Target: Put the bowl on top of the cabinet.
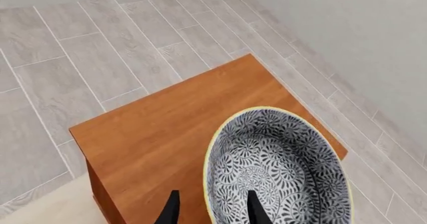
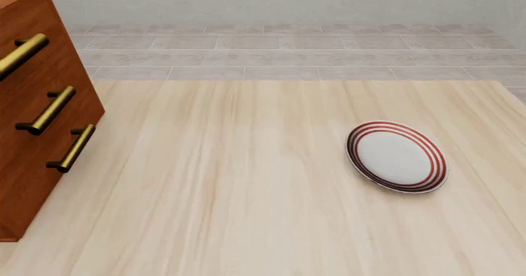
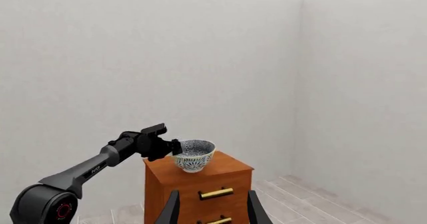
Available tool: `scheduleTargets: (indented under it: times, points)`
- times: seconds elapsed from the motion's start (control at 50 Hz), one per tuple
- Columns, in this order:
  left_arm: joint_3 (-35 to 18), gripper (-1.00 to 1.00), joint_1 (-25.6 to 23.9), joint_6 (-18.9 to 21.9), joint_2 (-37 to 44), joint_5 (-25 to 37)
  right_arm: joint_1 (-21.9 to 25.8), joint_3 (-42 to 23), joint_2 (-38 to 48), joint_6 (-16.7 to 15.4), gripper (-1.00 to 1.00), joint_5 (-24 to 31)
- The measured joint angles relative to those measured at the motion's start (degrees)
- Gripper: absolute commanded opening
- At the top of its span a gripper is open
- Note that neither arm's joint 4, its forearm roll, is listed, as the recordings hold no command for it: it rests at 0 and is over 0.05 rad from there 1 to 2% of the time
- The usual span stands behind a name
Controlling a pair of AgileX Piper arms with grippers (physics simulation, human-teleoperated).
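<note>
My left arm (image 3: 80, 176) reaches out nearly level, rising a little from its base toward the wrist, with the left gripper (image 3: 175, 147) open around the near rim of the bowl (image 3: 193, 154). In my left wrist view one finger (image 1: 257, 210) sits inside the bowl and the other outside it, with the pale rim loose between them. The bowl is upright over the cabinet (image 3: 199, 191), above the top's outer part; whether its foot touches the wood I cannot tell. My right gripper (image 3: 213, 209) points across the room at the cabinet, fingers spread apart and grasping nothing. On the table (image 2: 246, 190) lies a plate (image 2: 398, 156) with red rings, well apart from the cabinet.
</note>
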Motion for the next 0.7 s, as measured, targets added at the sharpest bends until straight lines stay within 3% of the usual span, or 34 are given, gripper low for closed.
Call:
scheduleTargets:
  times: [0.7]
  points:
    - [-4.1,1.00,2.4,-1.1,-0.9,2.8,0.4,0.2,0.1,-0.3,1.00,-0.2]
